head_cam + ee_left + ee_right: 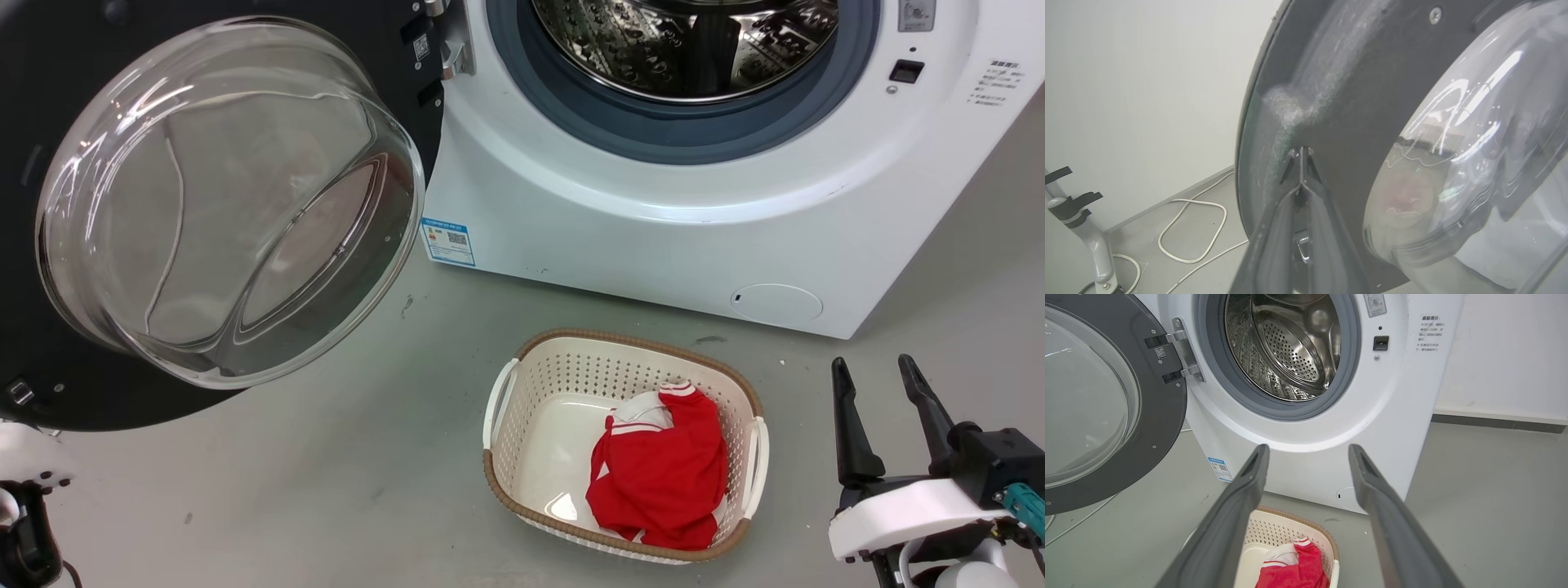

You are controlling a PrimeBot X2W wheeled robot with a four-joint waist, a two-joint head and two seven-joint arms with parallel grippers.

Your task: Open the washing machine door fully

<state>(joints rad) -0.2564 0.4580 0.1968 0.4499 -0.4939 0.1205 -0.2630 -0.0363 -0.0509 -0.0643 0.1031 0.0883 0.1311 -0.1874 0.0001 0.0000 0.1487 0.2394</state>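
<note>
Left end effector (1300, 157) fingers-together at half-cropped washing machine door (1355, 114); right end effector (1308, 451) wide apart, empty.

A red garment (665, 482) lies inside the beige basket (563, 371).

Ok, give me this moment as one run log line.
door: wide open | left end effector: shut, tips at door's inner face | right end effector: open, holding nothing | basket: red garment inside

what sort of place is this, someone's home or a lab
Probably a lab or test room staged as a laundry corner, not a home: a front-loading washing machine with a laundry basket holding a red garment, on a bare grey floor with a loose cable.
</note>
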